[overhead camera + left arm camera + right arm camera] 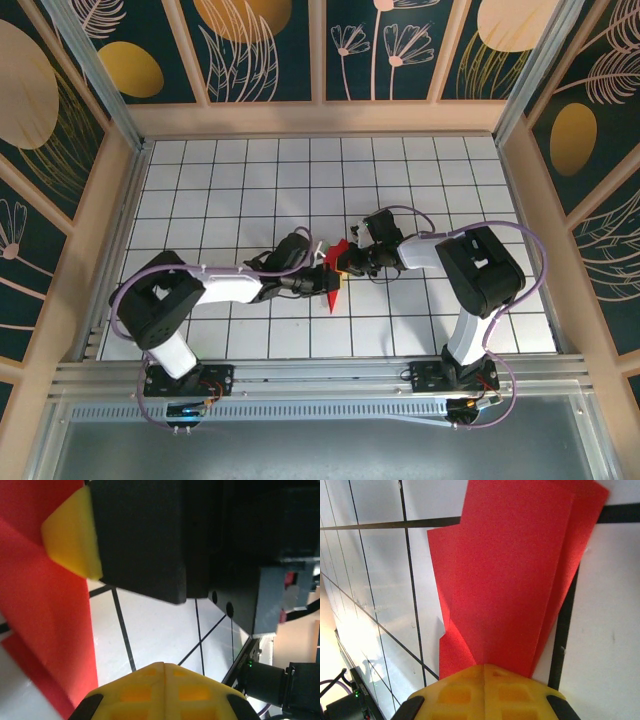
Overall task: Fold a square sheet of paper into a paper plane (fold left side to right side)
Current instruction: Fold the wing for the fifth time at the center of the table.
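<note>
Top external view showed the bright red paper sheet (pixel 333 285), narrowed to a pointed shape, near the middle of the white gridded table (pixel 200 180). Its tip was turned toward the near edge, and both arms met over its middle.

In the right wrist view the yellow-padded right fingers (pixel 455 695) were clenched together and set upon the narrow end of the layered paper. As far as could be judged, the paper lay flat beneath them and was not pinched between them. In the left wrist view the left fingers (pixel 130 695) were likewise clenched, just beside the paper's edge; whether that edge was touched could not be told.

The step in hand was judged to be the pressing of a crease. It would be done well if one set of fingers were held down as an anchor while the other was drawn along the fold line with light, even pressure. That way the thin layers would not be dragged, skewed or torn, and the edges would be left matched.
</note>
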`<move>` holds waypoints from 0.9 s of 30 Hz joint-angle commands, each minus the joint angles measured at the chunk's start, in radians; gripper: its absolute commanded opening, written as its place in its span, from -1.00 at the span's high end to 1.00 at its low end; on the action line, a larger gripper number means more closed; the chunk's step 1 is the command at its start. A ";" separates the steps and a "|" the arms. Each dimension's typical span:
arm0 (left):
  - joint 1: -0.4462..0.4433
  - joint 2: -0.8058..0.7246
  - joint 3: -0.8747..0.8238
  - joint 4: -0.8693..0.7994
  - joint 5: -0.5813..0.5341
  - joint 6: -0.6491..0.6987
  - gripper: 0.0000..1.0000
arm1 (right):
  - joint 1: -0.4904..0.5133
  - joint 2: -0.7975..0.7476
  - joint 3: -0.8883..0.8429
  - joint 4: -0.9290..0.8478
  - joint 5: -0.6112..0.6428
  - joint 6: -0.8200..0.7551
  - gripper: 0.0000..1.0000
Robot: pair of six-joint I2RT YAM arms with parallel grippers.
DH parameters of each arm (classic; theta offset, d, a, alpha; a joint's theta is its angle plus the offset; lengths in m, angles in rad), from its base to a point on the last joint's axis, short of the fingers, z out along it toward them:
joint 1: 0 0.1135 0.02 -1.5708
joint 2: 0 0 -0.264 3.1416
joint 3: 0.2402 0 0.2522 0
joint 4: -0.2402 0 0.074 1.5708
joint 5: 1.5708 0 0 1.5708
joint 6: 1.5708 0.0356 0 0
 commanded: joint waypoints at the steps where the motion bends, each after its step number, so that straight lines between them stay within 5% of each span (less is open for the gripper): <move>1: 0.004 0.061 0.045 -0.039 0.023 0.059 0.99 | 0.016 0.078 -0.031 -0.130 0.137 -0.024 1.00; 27: -0.008 0.145 0.000 -0.033 0.015 0.088 1.00 | 0.016 0.091 -0.014 -0.158 0.155 -0.037 1.00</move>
